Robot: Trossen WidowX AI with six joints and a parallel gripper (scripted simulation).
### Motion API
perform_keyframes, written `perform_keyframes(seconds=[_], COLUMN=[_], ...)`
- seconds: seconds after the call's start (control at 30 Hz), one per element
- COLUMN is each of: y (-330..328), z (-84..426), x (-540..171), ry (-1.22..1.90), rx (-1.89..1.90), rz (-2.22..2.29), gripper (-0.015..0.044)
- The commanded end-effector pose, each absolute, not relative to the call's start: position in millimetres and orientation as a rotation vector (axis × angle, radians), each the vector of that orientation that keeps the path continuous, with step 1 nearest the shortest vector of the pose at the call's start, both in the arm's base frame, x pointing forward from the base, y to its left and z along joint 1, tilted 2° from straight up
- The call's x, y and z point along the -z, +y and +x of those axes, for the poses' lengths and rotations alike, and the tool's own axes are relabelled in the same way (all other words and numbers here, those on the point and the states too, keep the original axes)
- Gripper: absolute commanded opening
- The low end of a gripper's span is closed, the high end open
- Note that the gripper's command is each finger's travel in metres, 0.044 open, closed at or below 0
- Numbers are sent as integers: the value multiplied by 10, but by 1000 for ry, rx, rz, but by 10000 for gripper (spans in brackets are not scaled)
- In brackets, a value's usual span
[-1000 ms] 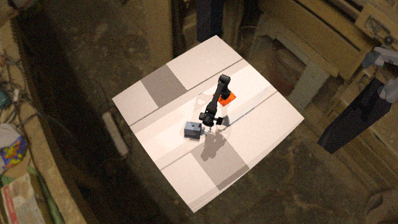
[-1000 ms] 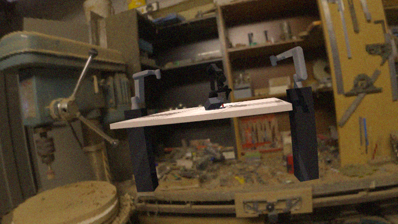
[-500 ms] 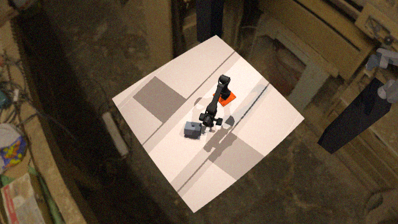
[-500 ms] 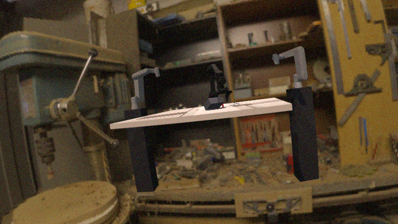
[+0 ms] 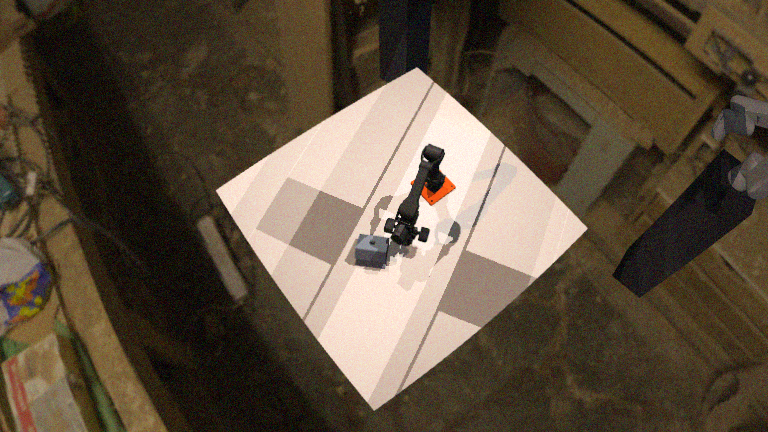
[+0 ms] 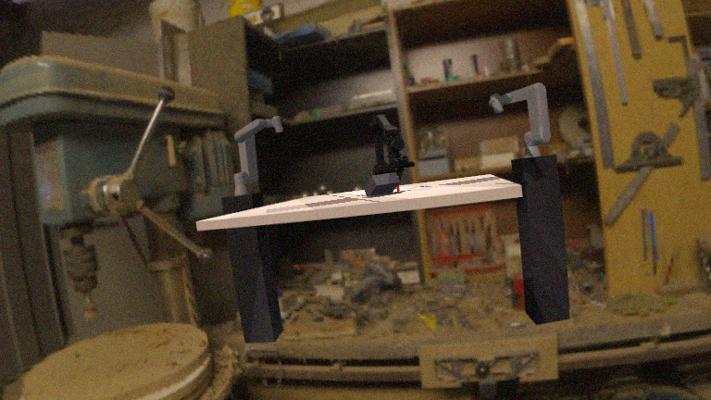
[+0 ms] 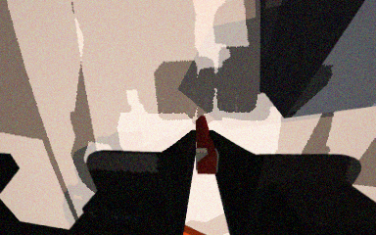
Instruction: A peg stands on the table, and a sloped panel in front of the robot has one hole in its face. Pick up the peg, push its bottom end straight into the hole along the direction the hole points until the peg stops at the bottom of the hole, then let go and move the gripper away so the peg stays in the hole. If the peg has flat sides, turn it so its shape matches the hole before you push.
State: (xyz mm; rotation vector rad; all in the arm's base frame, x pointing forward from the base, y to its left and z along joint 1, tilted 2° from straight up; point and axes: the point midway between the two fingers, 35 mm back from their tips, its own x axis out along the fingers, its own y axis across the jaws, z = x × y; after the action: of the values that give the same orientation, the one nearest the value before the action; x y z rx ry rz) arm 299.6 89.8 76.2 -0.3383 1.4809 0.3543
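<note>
"Peg?"

"Pinched between fingertips of gripper, just beside sloped block."

"Why upright?"

"Probably for leaving bottom end free to enter hole."

"And next?"

"Lifting clear, then tilting to match hole's direction; possible slip if gripped off-centre."

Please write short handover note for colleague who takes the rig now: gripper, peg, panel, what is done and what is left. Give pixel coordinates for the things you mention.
Gripper (image 5: pixel 404 232) (image 6: pixel 398 181) (image 7: pixel 202 134): shut on the red peg (image 6: pixel 397 188) (image 7: pixel 208 159).
Peg: beside the sloped panel (image 5: pixel 371 254) (image 6: pixel 382 186) (image 7: pixel 353 73), not in its hole; whether it is off the table, I cannot tell.
Done: peg gripped.
Left: lift it clear, match its shape to the hole if flat-sided, push straight in to the bottom, let go, move away.
</note>
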Motion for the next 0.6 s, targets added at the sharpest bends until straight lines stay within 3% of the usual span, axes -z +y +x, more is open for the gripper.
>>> perform_keyframes(seconds=[0.0,0.57], y=[899,899], z=[2997,2997], x=[-765,-1080], ry=[1480,1482], rx=[-355,-355], rz=[-338,-340], gripper=[0,0])
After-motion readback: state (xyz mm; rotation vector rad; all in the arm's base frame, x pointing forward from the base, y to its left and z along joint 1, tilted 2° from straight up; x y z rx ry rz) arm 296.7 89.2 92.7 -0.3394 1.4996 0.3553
